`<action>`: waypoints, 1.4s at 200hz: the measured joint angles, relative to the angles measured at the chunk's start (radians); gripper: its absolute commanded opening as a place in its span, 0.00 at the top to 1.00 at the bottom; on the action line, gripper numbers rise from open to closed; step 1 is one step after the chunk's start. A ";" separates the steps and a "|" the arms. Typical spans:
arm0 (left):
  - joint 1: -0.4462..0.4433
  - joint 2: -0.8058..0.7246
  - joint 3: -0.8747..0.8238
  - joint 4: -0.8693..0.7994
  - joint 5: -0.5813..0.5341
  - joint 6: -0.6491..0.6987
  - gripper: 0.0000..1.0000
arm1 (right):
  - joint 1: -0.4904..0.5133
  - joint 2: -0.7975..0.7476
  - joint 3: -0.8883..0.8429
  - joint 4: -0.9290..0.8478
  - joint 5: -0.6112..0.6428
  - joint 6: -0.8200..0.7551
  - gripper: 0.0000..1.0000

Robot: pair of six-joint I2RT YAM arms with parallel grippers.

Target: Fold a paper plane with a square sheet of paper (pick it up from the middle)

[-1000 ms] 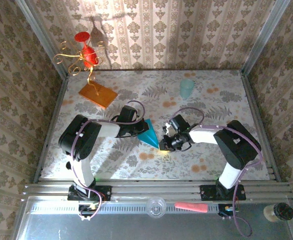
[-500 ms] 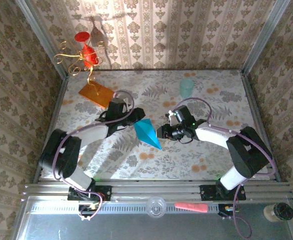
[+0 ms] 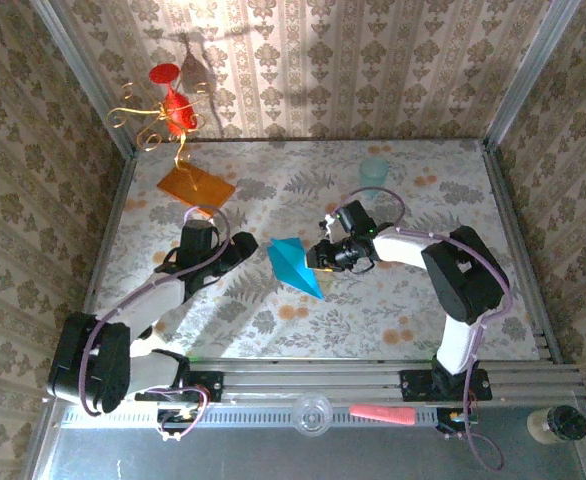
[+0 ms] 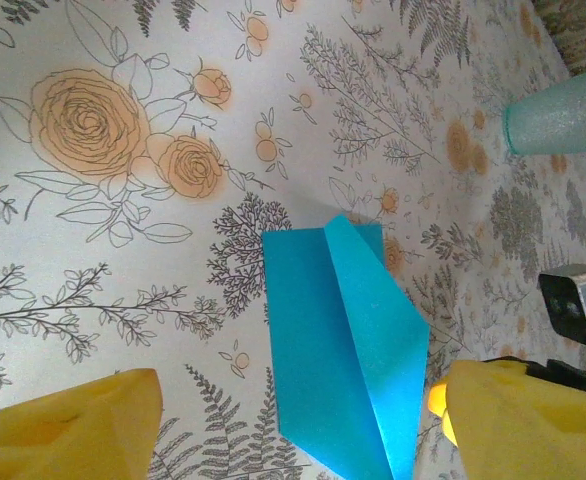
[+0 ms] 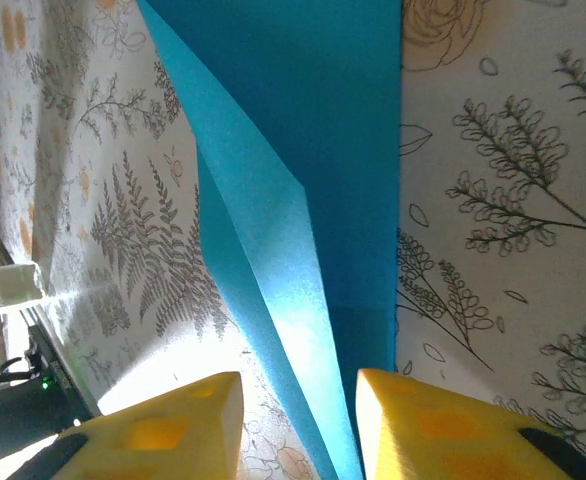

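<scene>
Left pincer gapes clear of the plane lying on the bench, while the right pincer, fingers apart, seems to straddle its raised flap, and a careless tug there could drag it and spring the creases.

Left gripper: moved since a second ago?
Yes. The left gripper has pulled back leftward off the paper plane, ending nearer the fixed orange slab, with its jaws open.

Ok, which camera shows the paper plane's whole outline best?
The top external view: the paper plane lies in frame, small but complete in outline. The left wrist view shows the paper plane larger, creases clear, but its tip runs off the bottom edge. The right wrist view crops the paper plane closely.
</scene>
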 measured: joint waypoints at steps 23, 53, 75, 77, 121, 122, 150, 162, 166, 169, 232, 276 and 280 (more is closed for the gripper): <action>0.000 -0.002 -0.003 -0.006 0.002 -0.001 0.19 | 0.000 0.020 0.004 -0.006 -0.026 -0.016 0.71; 0.000 -0.001 -0.005 -0.010 0.001 -0.008 0.17 | 0.000 0.033 0.004 -0.025 -0.037 -0.033 0.74; 0.000 0.006 -0.005 -0.009 0.003 -0.010 0.15 | -0.001 0.039 0.006 -0.027 -0.047 -0.044 0.75; 0.000 0.008 -0.005 -0.009 0.003 -0.010 0.15 | -0.001 0.040 0.007 -0.029 -0.047 -0.044 0.76; -0.003 0.038 -0.005 -0.009 0.019 -0.018 0.06 | -0.001 0.042 0.016 -0.034 -0.053 -0.047 0.86; -0.004 0.038 -0.005 -0.009 0.019 -0.017 0.06 | -0.001 0.042 0.016 -0.034 -0.053 -0.047 0.86; -0.020 0.038 -0.005 -0.008 0.032 -0.023 0.03 | -0.001 0.042 0.016 -0.025 -0.061 -0.038 0.89; -0.034 0.038 -0.005 -0.005 0.037 -0.026 0.03 | -0.001 0.042 0.016 -0.013 -0.071 -0.018 0.90; -0.039 0.038 -0.005 -0.004 0.037 -0.028 0.03 | -0.001 0.042 0.016 -0.008 -0.073 -0.012 0.90; -0.045 0.038 -0.005 -0.003 0.039 -0.032 0.03 | -0.001 0.042 0.015 -0.003 -0.074 -0.005 0.90; -0.239 0.061 -0.047 0.104 0.037 -0.176 0.05 | -0.012 0.037 -0.024 0.115 -0.081 0.201 0.89; -0.366 0.167 -0.079 0.233 0.011 -0.302 0.05 | -0.018 0.036 -0.047 0.178 -0.098 0.316 0.89; -0.375 0.178 -0.078 0.245 0.011 -0.310 0.06 | -0.019 0.036 -0.047 0.180 -0.100 0.324 0.89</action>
